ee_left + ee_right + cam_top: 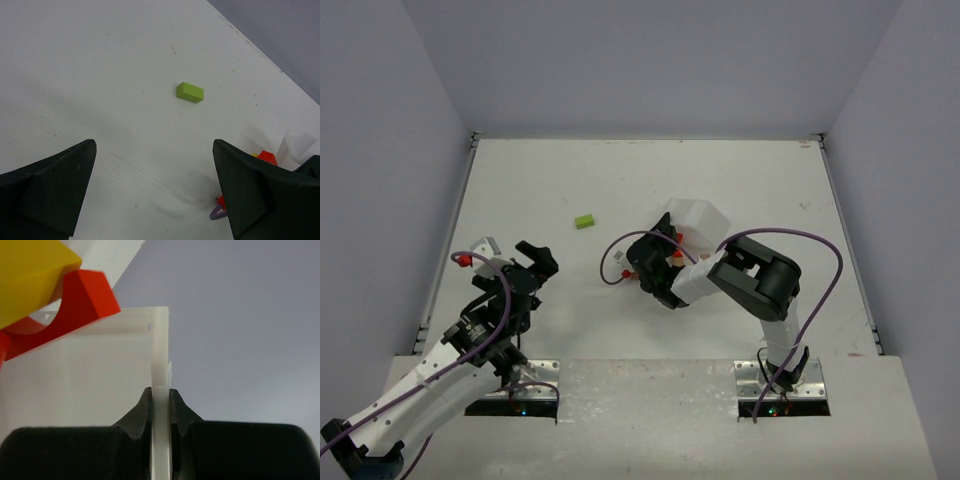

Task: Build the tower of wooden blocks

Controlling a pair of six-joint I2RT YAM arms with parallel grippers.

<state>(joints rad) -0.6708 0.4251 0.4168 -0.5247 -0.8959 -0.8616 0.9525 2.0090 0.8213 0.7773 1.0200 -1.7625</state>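
- The left gripper (154, 150) hovers over the table (740, 170) on the left side. Its fingers are spread as wide as they go and hold nothing.
- A lime green block (584, 221), a short bar, lies flat and alone on the bare table. It is ahead of the left gripper and well apart from everything else.
- The right gripper (161, 401), near the middle, is clamped hard on the thin wall of the white tray (90, 380). The tray looks tipped up, not flat.
- A yellow block (30, 275) and a red arch block (85, 295) sit touching each other against the tray, close to the right fingers. I cannot tell whether they lie inside it or have spilled out.
- No tower stands anywhere in view and no block is stacked, so the building has hardly begun. My guess is the pieces are only being emptied out, and all the stacking is left.
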